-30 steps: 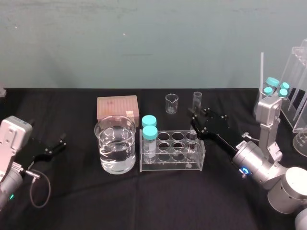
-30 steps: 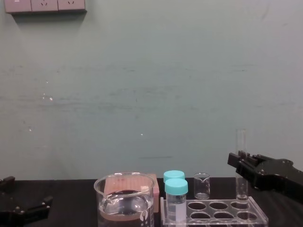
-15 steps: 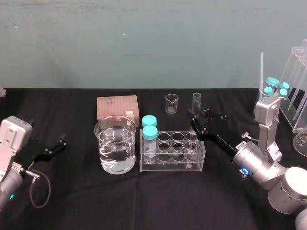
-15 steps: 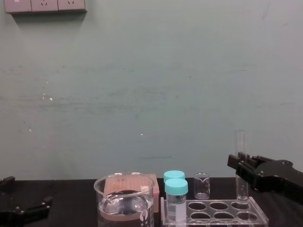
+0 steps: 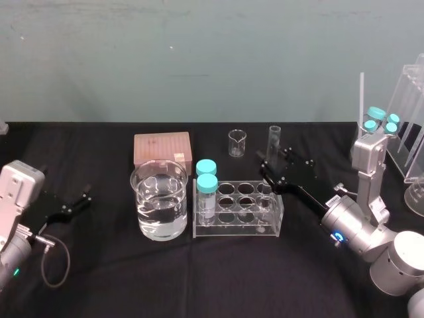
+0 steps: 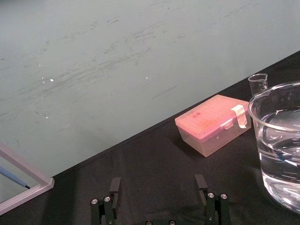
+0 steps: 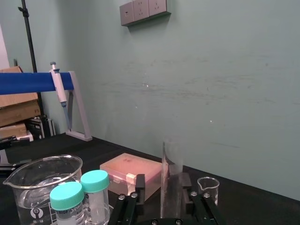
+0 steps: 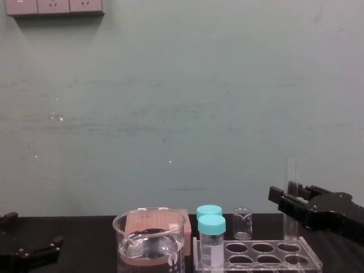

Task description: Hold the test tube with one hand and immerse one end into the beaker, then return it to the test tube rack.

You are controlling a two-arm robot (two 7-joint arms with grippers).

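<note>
Black cloth covers the worktop [image 5: 199, 285], with a pale green wall behind it. My right tool [image 5: 269, 173] reaches in from the near right and is opening around the test tube [image 5: 273, 140], letting go of it partway down as it stands upright in a hole at the far right end of the test tube rack [image 5: 238, 216]. Its rounded end is below the top plate. My left tool [image 5: 82, 201] rests at the near left, fingers apart and empty. As I judge it, the beaker [image 5: 159, 207], left of the rack, is the big hazard, since a tube swung in low could knock its rim. Sideways travel while the end sits in a hole could drag the light rack or snap the tube, and the two teal-capped vials [image 5: 207, 187] stand right on the way to the beaker. Smooth glass could also slip through hard fingers. The beaker is wide clear glass with a pouring lip, part full of clear liquid; the rack is clear acrylic with round holes; the tube is slim, thin-walled and uncapped.
</note>
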